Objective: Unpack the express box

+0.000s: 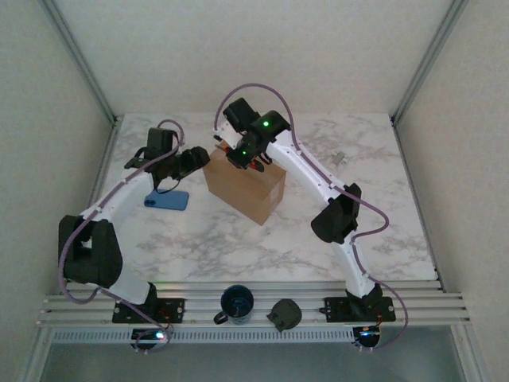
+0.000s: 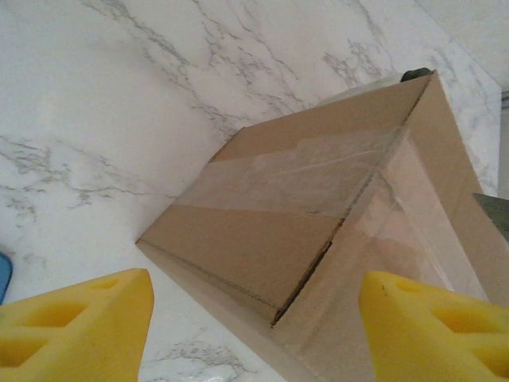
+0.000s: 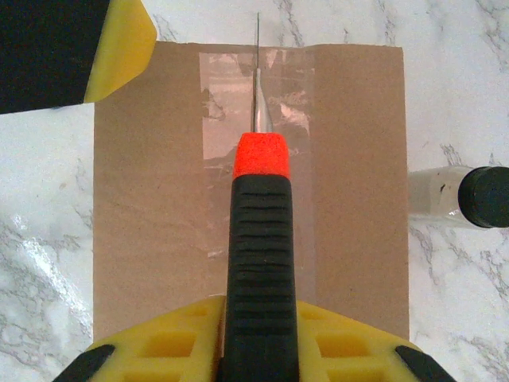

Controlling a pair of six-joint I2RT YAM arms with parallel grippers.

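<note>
The express box (image 1: 244, 189) sits mid table (image 1: 382, 199). The right arm arches over it, right gripper (image 3: 256, 344) clamping a knife (image 3: 258, 231) along the taped seam. The left gripper (image 2: 254, 318), fingers spread wide, faces the box's left end.

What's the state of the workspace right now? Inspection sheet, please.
Surface: white marble-patterned table, no spills seen.
Job's things: express box closed, clear tape across its top seam; knife blade lined up along that tape.
Clutter: blue flat object on the left arm's side of the box; small black-capped bottle on the other side; dark cup and black round object at the near rail.
Grippers: left gripper open, facing the box; right gripper shut on the knife handle.
Cables: purple cables loop along both arms, no snag seen.
Surroundings: pale enclosure walls; nothing else seen.
</note>
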